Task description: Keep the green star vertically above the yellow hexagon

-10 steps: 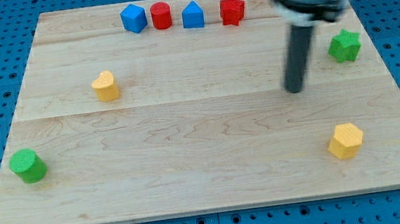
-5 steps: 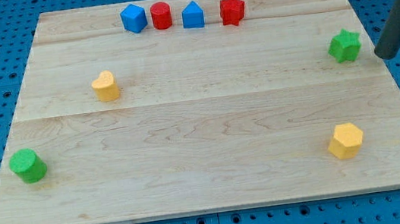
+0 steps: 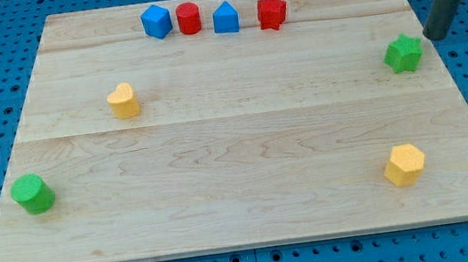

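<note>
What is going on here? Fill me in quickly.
A robot arm's dark rod is working on a wooden board of small coloured blocks. My tip sits just up and to the view's right of the green star block, not touching it. The yellow hexagon block lies almost straight below the star, near the view's bottom right.

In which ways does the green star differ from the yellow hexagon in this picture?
The green star is green with points; the yellow hexagon is yellow with flat sides. The green star sits toward the view's top at the board's right edge; the yellow hexagon sits toward the view's bottom, slightly further left. My tip stands just right of and slightly above the green star, apart from it, and far from the yellow hexagon. Both rest on the wooden board.
</note>
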Motion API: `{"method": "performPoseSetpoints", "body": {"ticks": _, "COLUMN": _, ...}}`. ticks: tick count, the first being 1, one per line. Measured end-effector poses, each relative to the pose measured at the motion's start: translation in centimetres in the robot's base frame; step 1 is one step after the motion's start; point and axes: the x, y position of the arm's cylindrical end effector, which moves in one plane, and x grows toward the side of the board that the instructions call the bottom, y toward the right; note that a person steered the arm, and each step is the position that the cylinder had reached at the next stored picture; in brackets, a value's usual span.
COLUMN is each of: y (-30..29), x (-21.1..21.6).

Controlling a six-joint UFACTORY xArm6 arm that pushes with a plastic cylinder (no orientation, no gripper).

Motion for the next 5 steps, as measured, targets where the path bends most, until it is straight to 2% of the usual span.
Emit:
{"method": "performPoseSetpoints", "body": {"ticks": 3, "y": -6.0, "x": 3.1}}
{"method": "performPoseSetpoints", "body": {"ticks": 4, "y": -11.7, "x": 4.1}}
{"method": "performPoseSetpoints", "body": {"ticks": 5, "y": -5.2, "x": 4.4}}
